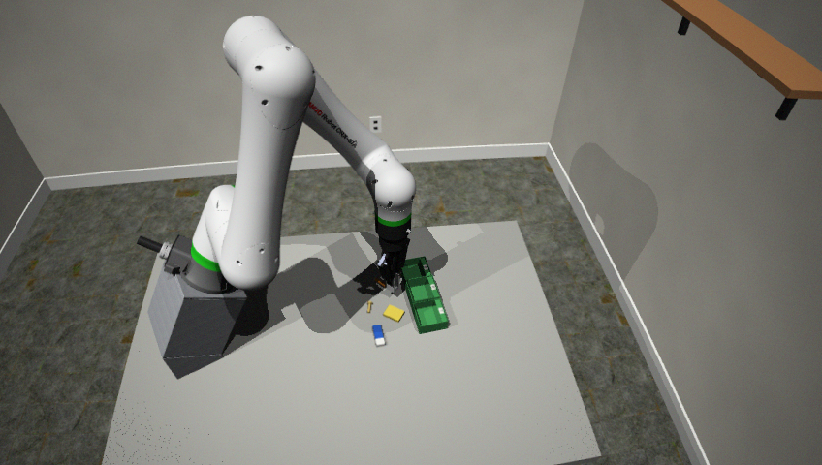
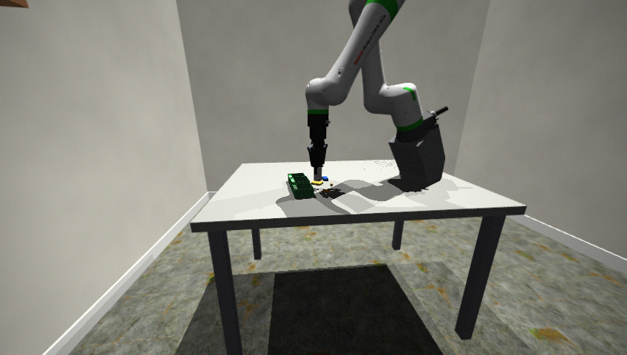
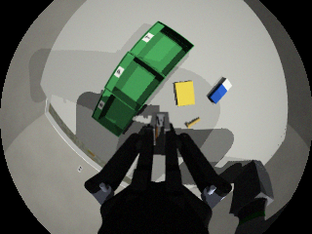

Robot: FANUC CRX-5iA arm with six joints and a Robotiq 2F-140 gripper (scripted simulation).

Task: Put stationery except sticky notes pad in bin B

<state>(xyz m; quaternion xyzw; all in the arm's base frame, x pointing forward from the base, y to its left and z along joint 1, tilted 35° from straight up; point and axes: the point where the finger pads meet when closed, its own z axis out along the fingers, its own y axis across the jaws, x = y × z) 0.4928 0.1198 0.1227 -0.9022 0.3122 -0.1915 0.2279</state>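
Your claw (image 3: 160, 125) is pinched nearly shut on a small slim item; what it is, you cannot tell. The green bins (image 3: 139, 78) lie just ahead-left in the wrist view, long axis diagonal, so carry it that way.

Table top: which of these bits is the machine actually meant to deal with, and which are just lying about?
Part of the job:
- green bins
- blue-and-white eraser
- small item pinched in the end effector, too small to name

Just lying about:
- yellow sticky pad, meant to stay out
- small brass bolt-like piece
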